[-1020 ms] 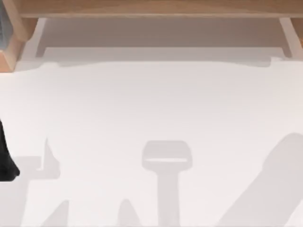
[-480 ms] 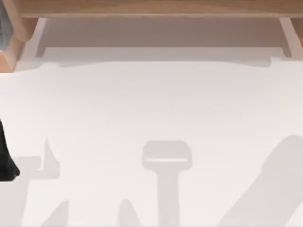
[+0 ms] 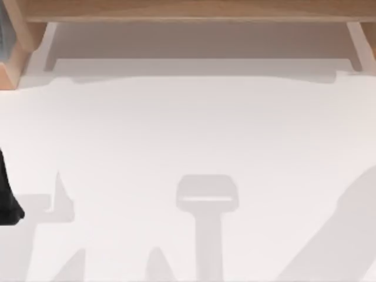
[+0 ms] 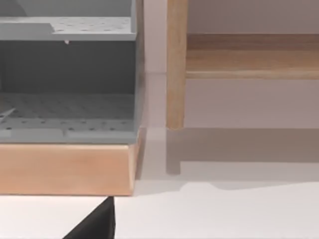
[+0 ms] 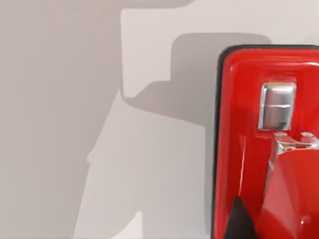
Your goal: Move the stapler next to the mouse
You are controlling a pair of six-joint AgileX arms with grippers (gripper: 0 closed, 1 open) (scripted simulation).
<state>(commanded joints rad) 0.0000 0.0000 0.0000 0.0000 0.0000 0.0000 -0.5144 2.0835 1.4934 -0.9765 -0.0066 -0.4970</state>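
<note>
White table (image 3: 188, 135): matte and plain. From above it carries soft grey shadows along its near edge, one of them with a broad head on a narrow stem, near the middle.

Wooden frame (image 3: 188, 10): light timber running across the far edge of the table in the top view. The left wrist view adds an upright post (image 4: 177, 64) and a horizontal rail (image 4: 251, 55) in front of a pale wall.

Grey rack (image 4: 67, 79): perforated shelves in a light wooden surround, standing on the table just beside the post. This detail comes from the left wrist view. From above, a grey sliver sits at the far left corner.

Stapler (image 5: 266, 144): glossy red with a dark edge, lying flat on the table directly below the right wrist camera.

Left arm (image 3: 7, 197): a dark form at the table's left edge, parked.

Left gripper (image 4: 94, 226): a dark wedge over the table in front of the rack. Released or clenched cannot be told.

Right gripper (image 5: 240, 221): a dark tip over the red body. Contact and grip state cannot be told.

Silver part (image 5: 276, 105): a small metal plate set into the stapler's wider end.
</note>
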